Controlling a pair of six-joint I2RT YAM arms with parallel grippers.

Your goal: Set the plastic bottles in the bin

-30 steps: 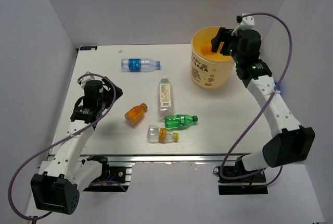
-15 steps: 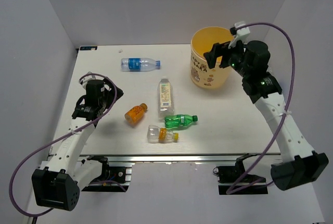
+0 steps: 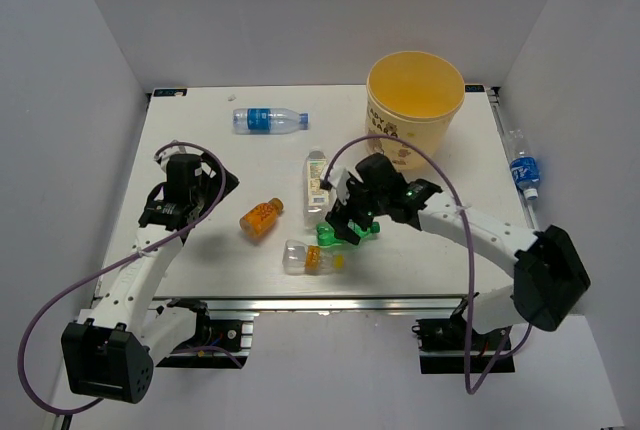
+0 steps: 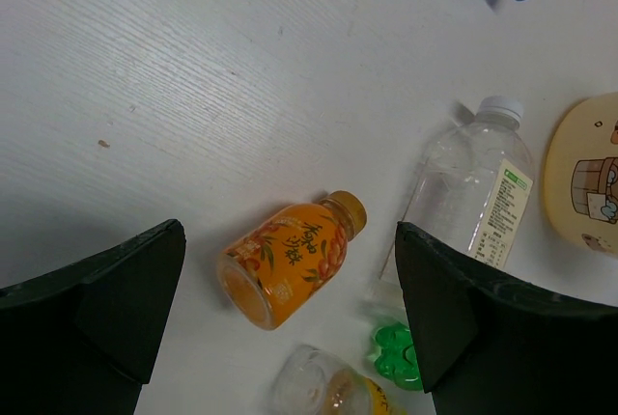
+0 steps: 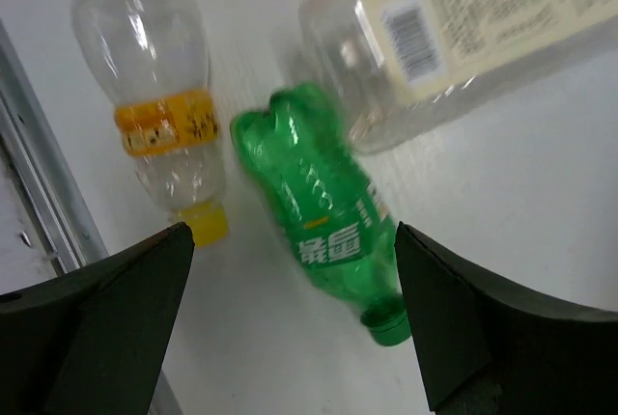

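Observation:
The pale-yellow bin (image 3: 415, 110) stands at the back right. My right gripper (image 3: 345, 215) hovers open over the green bottle (image 3: 362, 231) at mid-table; in the right wrist view this gripper (image 5: 290, 241) straddles the green bottle (image 5: 323, 212). Next to it lie a clear bottle with an orange band (image 5: 164, 116) and a clear pale-label bottle (image 5: 463, 29). My left gripper (image 3: 222, 182) is open, left of the short orange bottle (image 3: 260, 218); the left wrist view has that orange bottle (image 4: 290, 261) between the open fingers, below them. A blue-label bottle (image 3: 268, 122) lies at the back.
Another blue-label bottle (image 3: 522, 165) lies past the table's right edge. The banded clear bottle (image 3: 310, 258) is close to the front edge and its metal rail (image 3: 300, 302). White walls enclose the table on three sides.
My right arm swung from over the bin down to the green bottle at mid-table, and its jaws went wider. The left arm barely moved.

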